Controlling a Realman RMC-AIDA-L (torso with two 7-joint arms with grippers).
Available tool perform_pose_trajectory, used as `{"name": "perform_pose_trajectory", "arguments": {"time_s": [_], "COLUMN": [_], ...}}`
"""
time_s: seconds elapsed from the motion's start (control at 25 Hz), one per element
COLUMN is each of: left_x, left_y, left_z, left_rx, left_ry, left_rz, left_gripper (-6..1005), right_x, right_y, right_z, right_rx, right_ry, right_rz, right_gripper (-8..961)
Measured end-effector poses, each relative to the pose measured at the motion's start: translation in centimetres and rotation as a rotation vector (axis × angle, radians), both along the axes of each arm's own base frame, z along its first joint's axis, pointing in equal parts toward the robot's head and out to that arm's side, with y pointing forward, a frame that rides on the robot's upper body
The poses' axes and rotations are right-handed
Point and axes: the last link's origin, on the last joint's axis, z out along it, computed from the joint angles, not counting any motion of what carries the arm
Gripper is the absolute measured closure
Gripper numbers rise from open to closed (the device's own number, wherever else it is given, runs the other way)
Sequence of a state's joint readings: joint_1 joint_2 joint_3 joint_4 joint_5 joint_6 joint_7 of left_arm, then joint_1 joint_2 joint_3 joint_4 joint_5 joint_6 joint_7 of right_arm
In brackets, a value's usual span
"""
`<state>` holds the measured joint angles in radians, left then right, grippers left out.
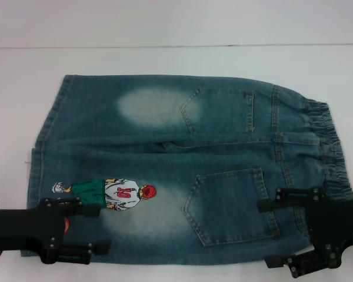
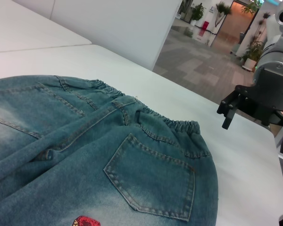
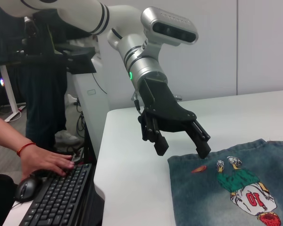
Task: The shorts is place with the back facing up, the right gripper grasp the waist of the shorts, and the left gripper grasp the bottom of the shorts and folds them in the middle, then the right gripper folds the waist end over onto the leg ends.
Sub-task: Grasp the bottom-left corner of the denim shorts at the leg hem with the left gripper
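Note:
The shorts [image 1: 165,153] lie flat on the white table with both back pockets facing up. The gathered waist [image 1: 326,147] is on the right and the straight leg hems [image 1: 38,158] are on the left, near the cartoon figure [image 1: 115,194]. My left gripper [image 1: 103,228] is open over the near hem corner. In the right wrist view, the left gripper [image 3: 182,151] hangs just above the hem edge of the shorts [image 3: 236,197]. My right gripper [image 1: 263,234] is open over the near waist corner. In the left wrist view, the right gripper [image 2: 254,129] is beyond the elastic waist [image 2: 179,125].
The table's far edge [image 1: 176,47] runs behind the shorts. Off the table's left side, the right wrist view shows a keyboard [image 3: 56,197], a mouse [image 3: 23,188] and a person's hand [image 3: 42,160]. The shorts' near edge lies close to the table's front.

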<state>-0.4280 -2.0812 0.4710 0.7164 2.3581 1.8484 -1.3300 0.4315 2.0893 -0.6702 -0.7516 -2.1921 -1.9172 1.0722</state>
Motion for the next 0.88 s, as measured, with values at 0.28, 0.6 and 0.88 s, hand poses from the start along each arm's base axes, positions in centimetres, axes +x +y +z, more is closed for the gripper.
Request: {"name": "perform_pose_trajectory", "arguments": {"time_s": [0.28, 0.6, 0.88], "left_x": [0.0, -0.09, -0.1], "left_y": [-0.02, -0.11, -0.1], "left_z": [-0.03, -0.09, -0.11], "left_rx": [-0.002, -0.01, -0.013], "left_ry": [0.001, 0.008, 0.011], "left_rz": [-0.001, 0.001, 0.0], "left_gripper": [125, 126, 126], "right_x": [-0.02, 0.0, -0.02], "right_y": [0.01, -0.06, -0.01], "right_z": [-0.08, -0.2, -0.2], "right_rx": [-0.002, -0.007, -0.006], "right_ry": [0.001, 0.004, 0.002], "right_rz": [-0.001, -0.004, -0.003], "right_gripper": [25, 26, 27]}}
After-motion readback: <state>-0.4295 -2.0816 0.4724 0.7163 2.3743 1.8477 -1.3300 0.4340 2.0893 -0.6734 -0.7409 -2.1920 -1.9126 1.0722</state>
